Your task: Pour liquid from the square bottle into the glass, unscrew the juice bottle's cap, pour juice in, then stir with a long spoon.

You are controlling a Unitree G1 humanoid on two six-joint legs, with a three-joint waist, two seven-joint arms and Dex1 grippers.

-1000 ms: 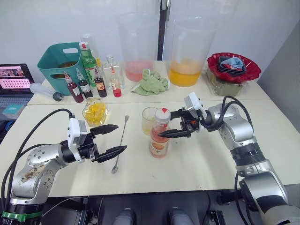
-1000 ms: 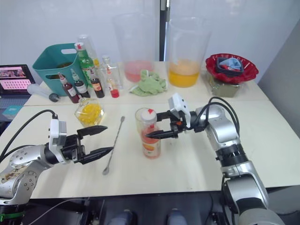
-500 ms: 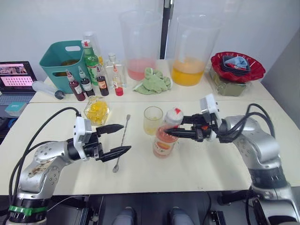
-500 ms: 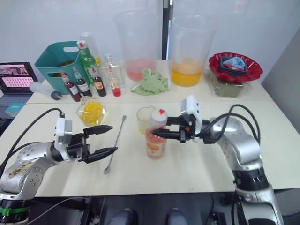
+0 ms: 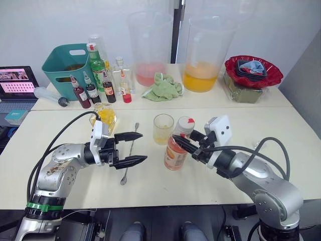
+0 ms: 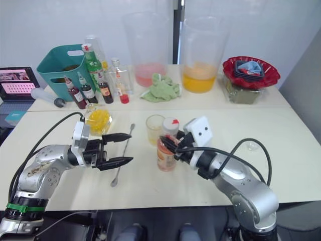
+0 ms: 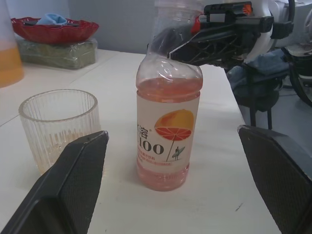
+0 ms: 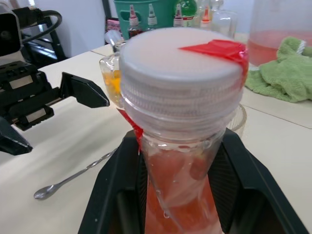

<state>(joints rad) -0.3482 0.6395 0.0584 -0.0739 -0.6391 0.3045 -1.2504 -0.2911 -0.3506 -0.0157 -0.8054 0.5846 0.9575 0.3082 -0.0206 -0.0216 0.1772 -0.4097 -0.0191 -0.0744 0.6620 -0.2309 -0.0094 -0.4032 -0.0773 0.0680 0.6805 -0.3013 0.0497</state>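
The juice bottle (image 5: 175, 149) stands mid-table, leaning slightly, with pink-orange liquid and its white cap (image 5: 186, 123) screwed on. My right gripper (image 5: 179, 141) is shut on the bottle's neck just under the cap (image 8: 180, 73), one finger (image 8: 117, 185) on each side. The glass (image 5: 163, 129) stands just behind and left of the bottle and holds a little yellowish liquid. My left gripper (image 5: 144, 146) is open and empty, pointing at the bottle from the left. The long spoon (image 5: 129, 153) lies on the table below it. The square bottle (image 5: 104, 115) sits further left.
Along the back stand two big clear pitchers (image 5: 148, 47) (image 5: 203, 52), a green cloth (image 5: 163, 86), a teal basket (image 5: 62, 65), a tall green bottle (image 5: 97, 63), small dark red-capped bottles (image 5: 80, 93) and a red bowl (image 5: 253, 73). A laptop (image 5: 17, 85) sits far left.
My right arm has closed its gripper on the bottle's neck. My left gripper has moved right, closer to the bottle, and stays open.
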